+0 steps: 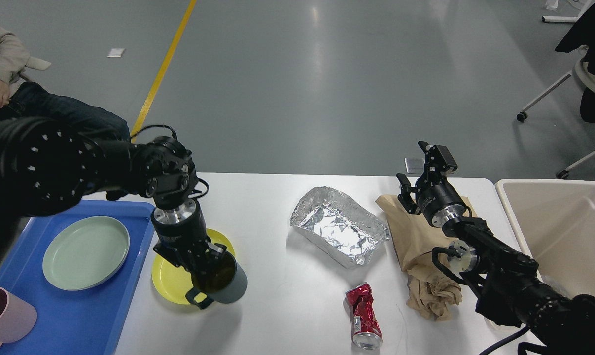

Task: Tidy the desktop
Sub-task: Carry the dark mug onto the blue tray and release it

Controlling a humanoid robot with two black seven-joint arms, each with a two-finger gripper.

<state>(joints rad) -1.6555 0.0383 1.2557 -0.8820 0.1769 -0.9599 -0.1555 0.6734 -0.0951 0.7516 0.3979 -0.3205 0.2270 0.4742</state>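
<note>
Our left gripper (209, 268) clamps the grey mug (222, 282) over the yellow plate (171, 285) beside the tray (70, 305); our right gripper (422, 165) gapes at the desktop's (277, 315) far edge

The pink cup (4, 315) (lower left) and beige bin (563, 231) are edge-cropped.
</note>
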